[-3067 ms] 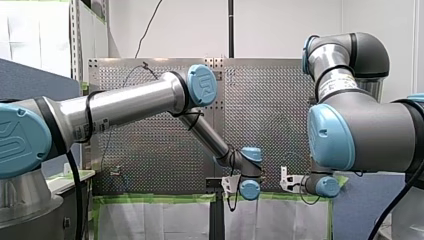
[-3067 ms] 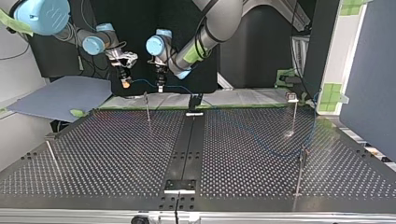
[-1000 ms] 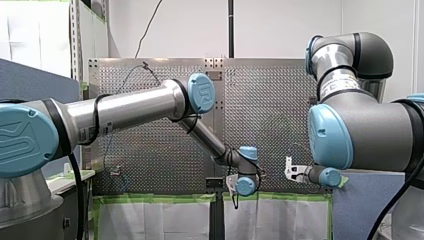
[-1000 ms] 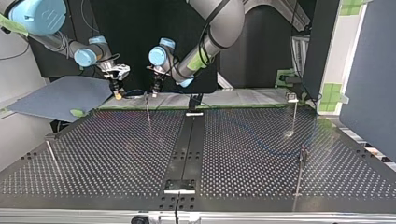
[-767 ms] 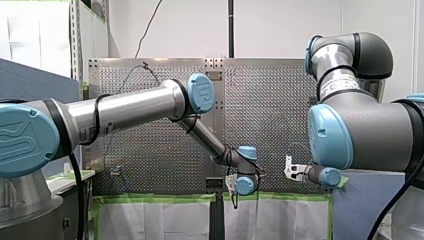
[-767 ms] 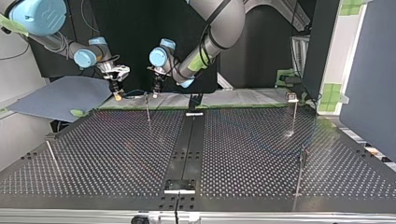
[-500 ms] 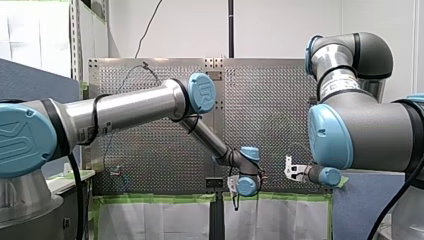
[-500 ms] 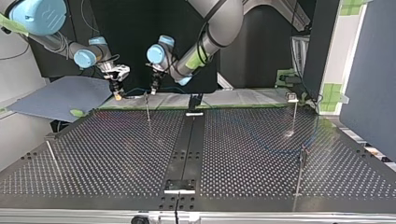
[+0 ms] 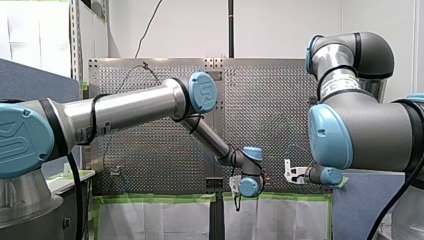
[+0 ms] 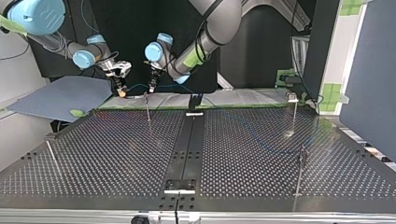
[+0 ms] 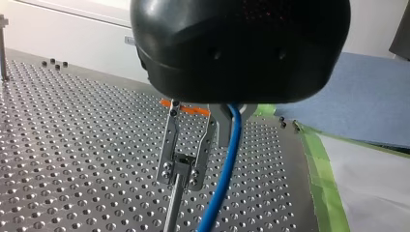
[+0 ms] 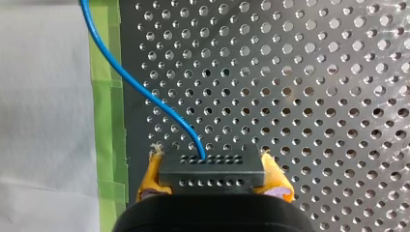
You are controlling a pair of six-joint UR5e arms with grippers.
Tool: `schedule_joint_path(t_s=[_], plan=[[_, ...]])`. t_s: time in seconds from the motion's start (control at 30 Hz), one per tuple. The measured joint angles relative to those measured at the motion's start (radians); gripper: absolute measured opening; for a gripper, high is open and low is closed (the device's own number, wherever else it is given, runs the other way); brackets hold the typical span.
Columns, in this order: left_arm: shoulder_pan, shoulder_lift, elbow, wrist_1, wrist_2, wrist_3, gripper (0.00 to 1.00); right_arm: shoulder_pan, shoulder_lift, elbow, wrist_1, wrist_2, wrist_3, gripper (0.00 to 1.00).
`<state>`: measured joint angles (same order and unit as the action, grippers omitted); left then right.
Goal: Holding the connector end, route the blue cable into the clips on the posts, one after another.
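You have my right gripper (image 12: 212, 176) clenched on the black connector (image 12: 212, 170). Its yellow pads (image 12: 151, 176) press the block's two ends. The blue cable (image 12: 197, 143) leaves the block's face and curves away over the perforated table (image 12: 314, 96), then across the green tape (image 12: 106, 121) along the table's edge and the white sheet (image 12: 43, 121) beyond it.

In the top view, look at the left of the table's edge nearest the arms. My right gripper hangs there, and the cable runs from it in a shallow sag to my left gripper (image 10: 151, 85), just beside it. You cannot tell from any view whether my left gripper is clamped on the cable or only lets it pass (its black body hides the spot where they meet).

In the left wrist view the cable comes out from under that body and drops toward the table. It passes beside the clip (image 11: 181, 164) on the nearest post (image 11: 171, 208), not inside it. In the top view this post stands right below my left gripper.

Three other posts stand well apart from it:
- A far-right post (image 10: 295, 114) is near the same edge.
- A near-right post (image 10: 300, 172) is closer to the camera.
- A leaning post (image 10: 50, 156) is at the view's left.

A faint blue line crosses the table's right half toward the two right posts. It is too small to tell whether it sits in their clips.
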<state>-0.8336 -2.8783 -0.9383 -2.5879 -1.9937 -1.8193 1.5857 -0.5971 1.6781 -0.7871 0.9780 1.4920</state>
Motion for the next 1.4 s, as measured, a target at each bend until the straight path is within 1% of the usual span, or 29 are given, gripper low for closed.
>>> schedule_joint_path(t_s=[0.13, 0.3, 0.43, 0.57, 0.63, 0.83, 0.97, 1.1, 1.23, 1.33, 1.4], plan=[[0.002, 0.000, 0.000, 0.000, 0.004, 0.001, 0.02, -0.002, -0.005, 0.000, 0.000, -0.018, 0.000, 0.00], [-0.005, 0.000, 0.000, -0.009, 0.020, 0.005, 0.02, -0.002, -0.021, -0.001, 0.000, -0.031, 0.014, 0.00], [-0.004, -0.001, 0.001, -0.024, 0.022, 0.015, 0.02, -0.003, -0.027, 0.000, 0.001, -0.040, 0.018, 0.00], [0.000, -0.001, 0.000, -0.039, 0.007, 0.038, 0.02, 0.000, -0.032, 0.001, 0.007, -0.066, 0.018, 0.00], [0.002, -0.001, 0.002, -0.041, -0.006, 0.046, 0.02, 0.001, -0.035, 0.003, 0.010, -0.074, 0.018, 0.00], [0.008, -0.002, 0.018, -0.052, -0.030, 0.051, 0.02, 0.003, -0.042, 0.008, 0.013, -0.091, 0.018, 0.00], [0.012, -0.003, 0.028, -0.054, -0.029, 0.050, 0.02, 0.004, -0.043, 0.008, 0.012, -0.108, 0.018, 0.00], [0.010, -0.004, 0.051, -0.064, -0.017, 0.046, 0.02, 0.004, -0.043, 0.009, 0.010, -0.113, 0.021, 0.00], [0.004, -0.004, 0.070, -0.081, 0.003, 0.032, 0.02, 0.005, -0.043, 0.009, 0.005, -0.114, 0.033, 0.00], [0.005, -0.006, 0.076, -0.092, 0.003, 0.021, 0.02, 0.005, -0.043, 0.009, 0.002, -0.113, 0.041, 0.00], [0.010, -0.008, 0.077, -0.106, -0.005, 0.018, 0.02, 0.005, -0.044, 0.009, 0.000, -0.112, 0.047, 0.00]])
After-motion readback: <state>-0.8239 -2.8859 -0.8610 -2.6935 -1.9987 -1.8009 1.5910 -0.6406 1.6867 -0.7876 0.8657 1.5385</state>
